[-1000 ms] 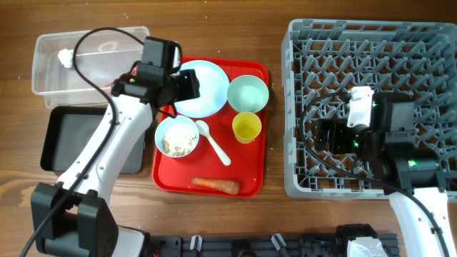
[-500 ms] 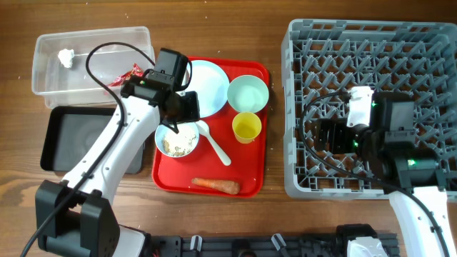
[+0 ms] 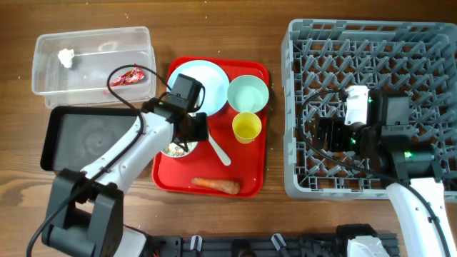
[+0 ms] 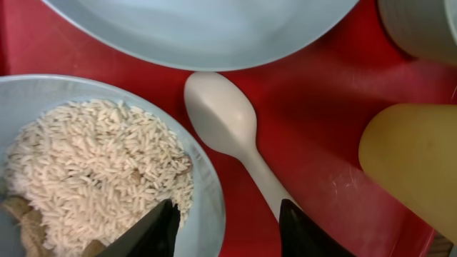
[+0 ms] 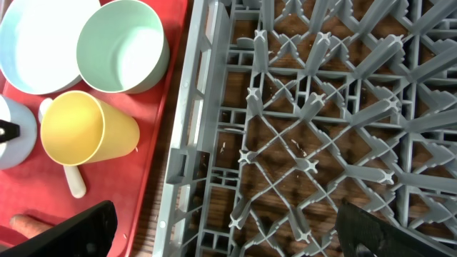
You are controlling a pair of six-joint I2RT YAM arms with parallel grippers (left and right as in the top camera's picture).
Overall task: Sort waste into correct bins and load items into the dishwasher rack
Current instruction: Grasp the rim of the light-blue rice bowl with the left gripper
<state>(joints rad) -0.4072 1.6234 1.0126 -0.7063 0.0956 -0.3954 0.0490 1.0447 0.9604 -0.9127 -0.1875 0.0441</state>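
My left gripper (image 3: 187,128) (image 4: 225,228) is open, astride the right rim of the light blue bowl (image 4: 207,185), one finger over its beige food scraps (image 4: 93,164). The white spoon (image 4: 228,128) (image 3: 218,150) lies beside it. The pale blue plate (image 3: 207,82), pale green bowl (image 3: 248,93), yellow cup (image 3: 246,127) and carrot piece (image 3: 216,185) sit on the red tray (image 3: 253,178). The red wrapper (image 3: 131,77) and white scrap (image 3: 66,57) lie in the clear tub (image 3: 93,36). My right gripper (image 3: 325,133) (image 5: 228,228) is open and empty over the rack's (image 3: 371,43) left part.
The black tray (image 3: 71,135) lies left of the red tray, below the clear tub, with the left arm crossing its right side. Bare wooden table shows between the red tray and the rack.
My left gripper has moved from over the plate, near the clear tub, down and right onto the light blue bowl's rim. The red wrapper now shows in the tub. The right arm has hardly moved.
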